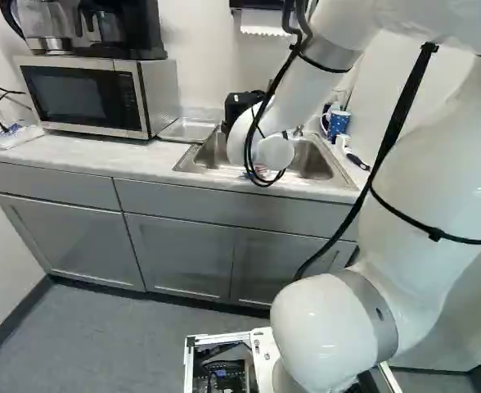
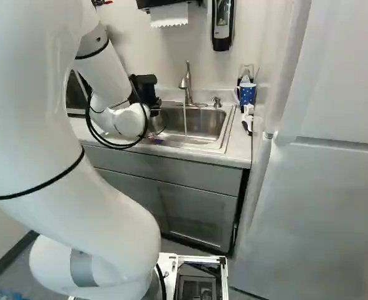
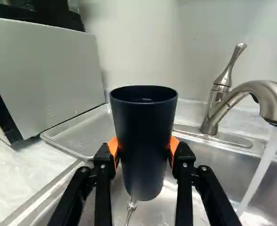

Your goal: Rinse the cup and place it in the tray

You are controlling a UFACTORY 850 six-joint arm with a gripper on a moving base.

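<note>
While a microwave [image 1: 89, 97] is standing on the counter [image 1: 77, 160] at the left of the left base view, a coffee machine [image 1: 118, 29] is sitting on top of it, and a crumpled clear bag [image 1: 11, 135] is lying just beside it. Next along, between the microwave and the sink [image 2: 203, 122], the shallow metal tray [image 3: 79, 134] is resting on the counter, holding nothing that shows. Further right, the gripper [image 2: 145, 89] is reaching over the sink at the end of the arm [image 2: 99, 69]. In the wrist view, its fingers are standing partway apart, and their orange pads [image 3: 113, 148] are pressing the dark cup [image 3: 144, 136] from two sides. The cup is hanging upright above the basin, its mouth facing up, between the tray and the faucet [image 3: 270, 96]; a small glint is showing inside it. From the faucet, a stream of water [image 3: 261, 174] is falling into the basin, well apart from the cup. Right of the sink, in the right base view, a blue mug with white dots [image 2: 247, 94] is standing on the counter near the wall, and a tall pale door [image 2: 322, 206] is filling that view's right side.
</note>
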